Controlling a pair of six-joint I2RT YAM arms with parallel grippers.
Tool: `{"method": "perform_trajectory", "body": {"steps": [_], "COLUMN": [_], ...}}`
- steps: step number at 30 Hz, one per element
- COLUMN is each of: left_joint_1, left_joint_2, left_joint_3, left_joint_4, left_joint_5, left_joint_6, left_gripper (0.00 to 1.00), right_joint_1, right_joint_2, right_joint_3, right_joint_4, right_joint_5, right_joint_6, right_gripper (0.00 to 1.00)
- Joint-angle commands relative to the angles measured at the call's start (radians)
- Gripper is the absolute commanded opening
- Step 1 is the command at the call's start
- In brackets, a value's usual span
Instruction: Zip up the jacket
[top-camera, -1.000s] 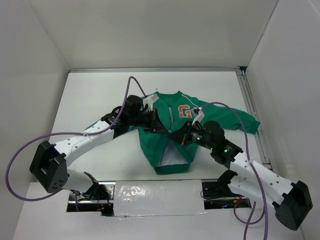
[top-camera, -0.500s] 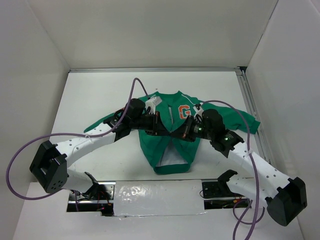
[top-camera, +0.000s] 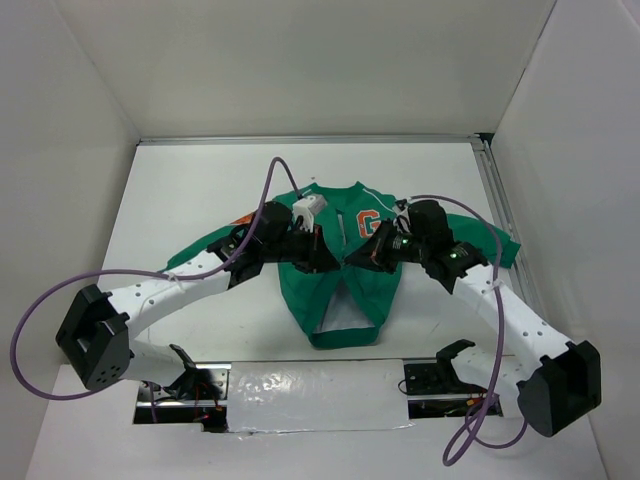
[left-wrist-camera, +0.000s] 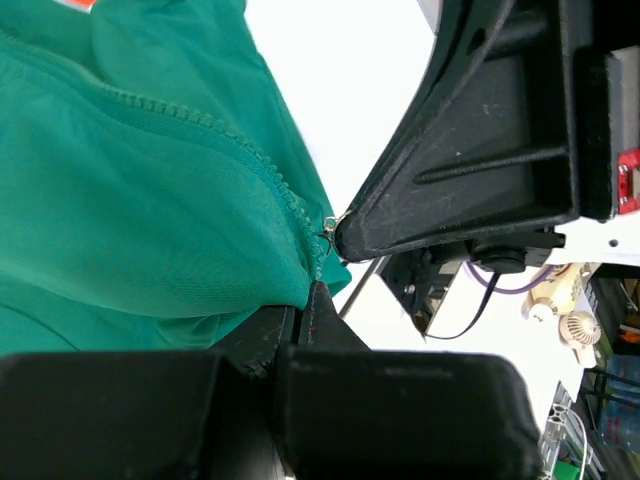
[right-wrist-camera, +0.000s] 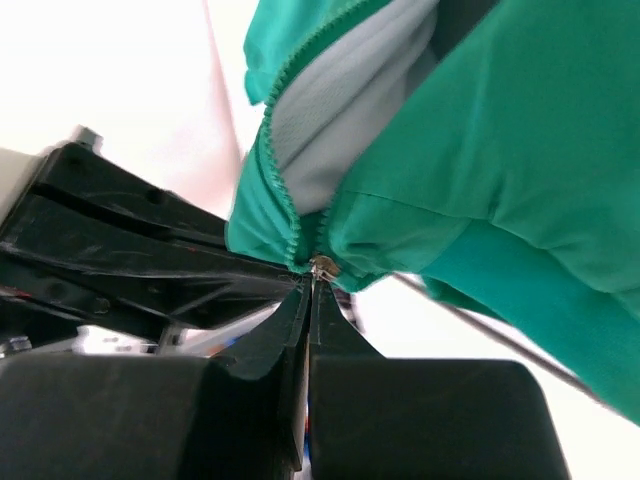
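Note:
The green jacket (top-camera: 340, 275) lies in the middle of the table, orange "G" patch (top-camera: 368, 222) up, its lower front still parted over white lining. My left gripper (top-camera: 322, 257) is shut on the jacket's front edge beside the zipper teeth (left-wrist-camera: 250, 150); its fingertips (left-wrist-camera: 318, 305) pinch the green fabric. My right gripper (top-camera: 352, 256) is shut on the metal zipper pull (right-wrist-camera: 322, 266) and meets the left one tip to tip. The right gripper's black body (left-wrist-camera: 470, 150) fills the left wrist view, and the left gripper's body (right-wrist-camera: 120, 260) shows in the right wrist view.
White walls enclose the table on three sides. A metal rail (top-camera: 505, 225) runs along the right edge. Purple cables (top-camera: 265, 185) loop above both arms. A taped slot with electronics (top-camera: 300, 385) sits at the near edge between the arm bases.
My right gripper has moved up the jacket front toward the collar, its arm swinging away from me. The left gripper has shifted slightly with it. The front opening is about as wide as before.

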Motion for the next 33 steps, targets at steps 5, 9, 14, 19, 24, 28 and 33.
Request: {"method": "perform_trajectory", "body": {"steps": [5, 9, 14, 19, 24, 28, 33], "left_joint_1": [-0.025, -0.025, -0.028, -0.075, -0.150, -0.204, -0.206], "left_joint_2": [0.017, 0.021, -0.022, -0.080, -0.074, -0.062, -0.013], "left_joint_3": [0.063, 0.116, 0.136, 0.096, 0.102, 0.102, 0.120], "left_joint_4": [-0.262, -0.274, -0.302, -0.277, -0.199, -0.121, -0.107], "left_joint_5": [-0.040, -0.089, -0.158, -0.310, -0.424, -0.474, -0.548], "left_joint_6": [0.050, 0.098, 0.166, 0.211, 0.280, 0.346, 0.346], "left_gripper": [0.25, 0.54, 0.86, 0.99, 0.99, 0.99, 0.80], "right_joint_1": [0.084, 0.105, 0.124, 0.127, 0.133, 0.133, 0.127], "right_joint_2": [0.064, 0.078, 0.069, 0.069, 0.075, 0.077, 0.067], "right_joint_3": [0.176, 0.179, 0.206, 0.243, 0.263, 0.277, 0.273], "right_joint_4": [-0.076, -0.099, -0.131, -0.180, -0.189, -0.202, -0.171], "right_joint_5": [0.262, 0.245, 0.260, 0.243, 0.203, 0.199, 0.151], "right_joint_6": [-0.290, -0.327, -0.339, -0.349, -0.321, -0.295, -0.267], "right_gripper": [0.00, 0.00, 0.00, 0.00, 0.00, 0.00, 0.00]}}
